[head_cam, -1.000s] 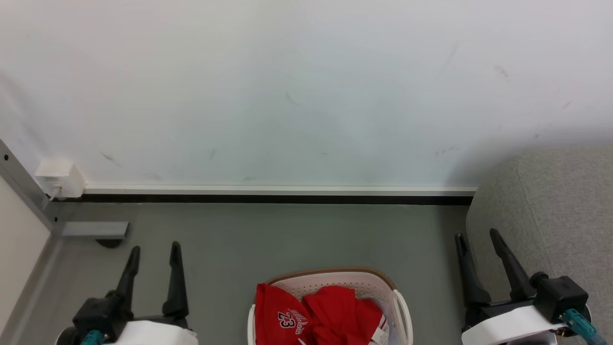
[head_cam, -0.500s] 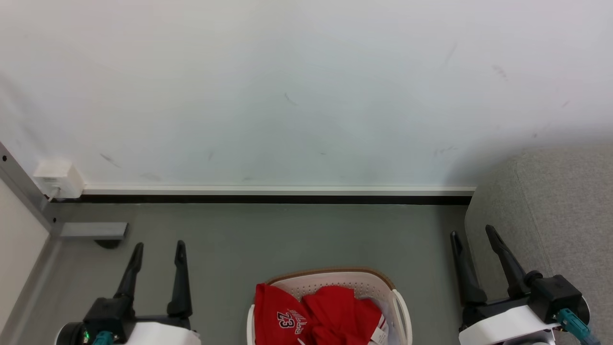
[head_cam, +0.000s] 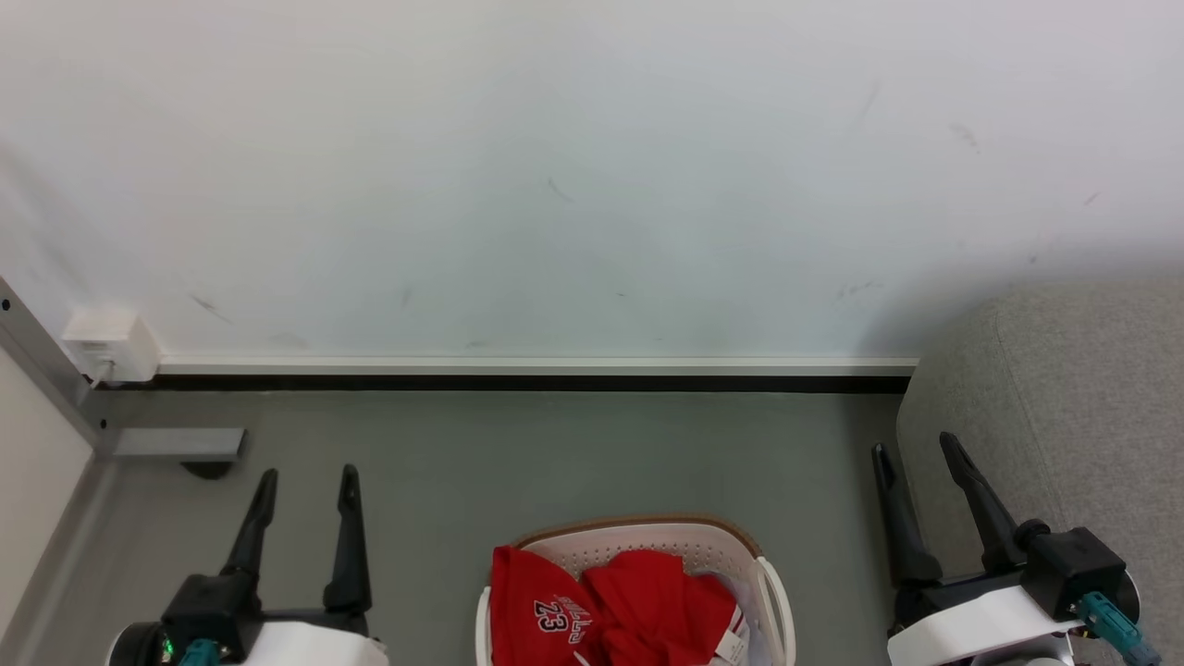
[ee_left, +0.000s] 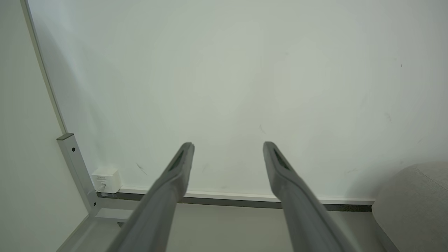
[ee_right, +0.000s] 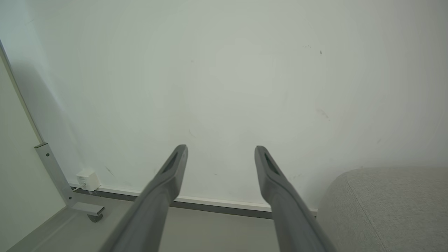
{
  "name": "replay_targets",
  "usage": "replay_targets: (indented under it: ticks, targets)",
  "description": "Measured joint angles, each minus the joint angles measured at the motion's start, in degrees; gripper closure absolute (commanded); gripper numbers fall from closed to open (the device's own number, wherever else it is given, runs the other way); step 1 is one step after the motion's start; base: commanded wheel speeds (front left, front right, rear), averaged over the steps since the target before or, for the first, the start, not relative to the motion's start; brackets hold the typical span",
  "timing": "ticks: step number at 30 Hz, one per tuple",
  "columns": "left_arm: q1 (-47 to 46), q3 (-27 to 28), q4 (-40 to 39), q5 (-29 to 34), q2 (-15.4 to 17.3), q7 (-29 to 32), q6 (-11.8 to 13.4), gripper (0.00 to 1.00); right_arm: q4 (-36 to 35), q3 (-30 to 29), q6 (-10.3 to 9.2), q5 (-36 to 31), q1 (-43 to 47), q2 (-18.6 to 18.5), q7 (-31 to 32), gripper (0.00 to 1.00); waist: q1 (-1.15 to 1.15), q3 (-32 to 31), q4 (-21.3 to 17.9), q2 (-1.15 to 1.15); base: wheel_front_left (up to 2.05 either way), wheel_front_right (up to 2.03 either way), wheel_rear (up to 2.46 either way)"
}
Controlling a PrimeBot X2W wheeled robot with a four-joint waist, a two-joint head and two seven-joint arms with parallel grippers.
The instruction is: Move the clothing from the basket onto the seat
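Reaching for the clothing (head_cam: 610,606) in the basket (head_cam: 638,528), the left tool (head_cam: 308,474) and right tool (head_cam: 914,445) — both spread, empty — could hook a handle (head_cam: 776,601) and tip it.

Bright, even light; soft shadows; wrist-view jaws blurred

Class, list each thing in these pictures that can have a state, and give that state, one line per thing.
left tool, open, holding nothing
right tool, open, holding nothing
clothing, crumpled, lying in the basket
basket, upright on the floor, clothing inside
seat, no clothing on the part in view
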Motion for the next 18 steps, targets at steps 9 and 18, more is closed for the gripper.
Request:
replay_targets:
  ticks: [9,18]
  targets:
    - [-0.05,0.20,-0.07,-0.20,0.00,0.00,0.00,0.00,0.00,0.11,0.00,0.32,-0.10,0.00,0.00,0.00,0.00,0.51,-0.34,0.00,0.00,0.00,0.00]
    - [-1.53,0.24,-0.67,-0.26,0.01,0.00,-1.02,0.00,-1.09,-0.24,0.00,0.32,-1.75,0.00,0.00,0.00,0.00,3.73,-1.05,0.00,0.00,0.00,0.00]
